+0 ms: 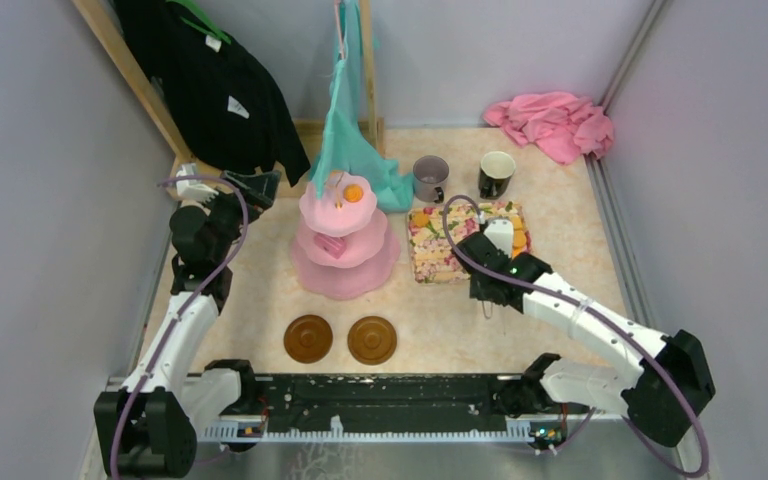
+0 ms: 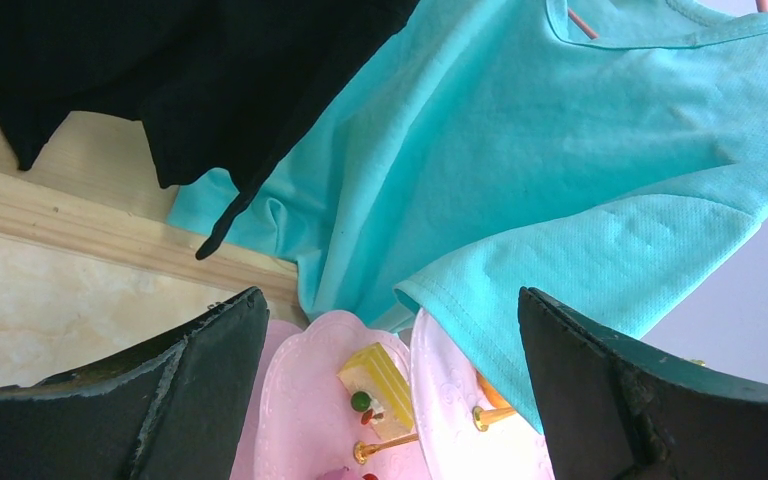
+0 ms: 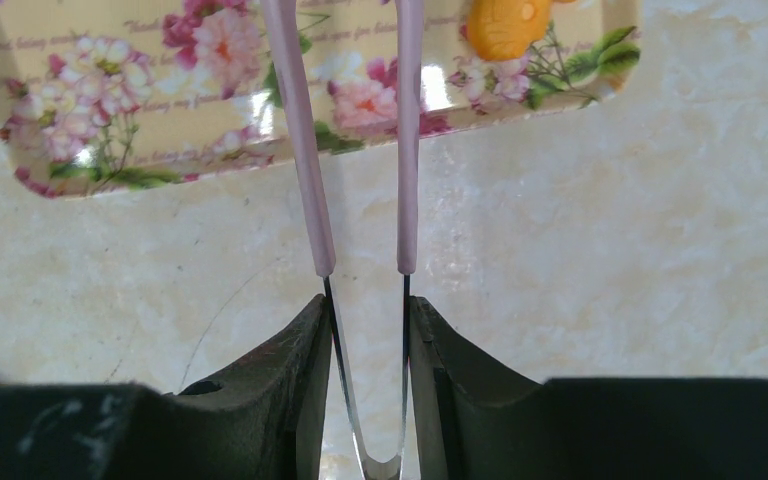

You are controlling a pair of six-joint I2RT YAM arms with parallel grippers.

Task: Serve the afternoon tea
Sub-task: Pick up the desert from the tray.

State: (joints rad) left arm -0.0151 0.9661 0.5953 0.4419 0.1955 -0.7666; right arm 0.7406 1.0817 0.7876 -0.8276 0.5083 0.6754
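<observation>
The pink three-tier stand (image 1: 345,262) carries an orange cake (image 1: 353,192) on top and a pink cake (image 1: 331,247) lower down. My left gripper (image 1: 250,185) hangs open to the stand's upper left. Between its spread fingers (image 2: 200,370) the left wrist view shows a yellow cake (image 2: 382,380) on a pink tier (image 2: 300,400). My right gripper (image 3: 365,305) is shut on pink-tipped metal tongs (image 3: 298,150). The tong tips reach over the near edge of the floral tray (image 3: 210,140), beside an orange cake (image 3: 505,25). In the top view this gripper (image 1: 480,275) is at the tray (image 1: 467,243), which holds several cakes.
A grey mug (image 1: 430,177) and a black mug (image 1: 496,173) stand behind the tray. Two brown discs (image 1: 308,338) (image 1: 372,340) lie near the front. Teal fabric (image 1: 350,130) hangs over the stand's back. A black garment (image 1: 210,80) hangs far left, and a pink cloth (image 1: 552,122) lies far right.
</observation>
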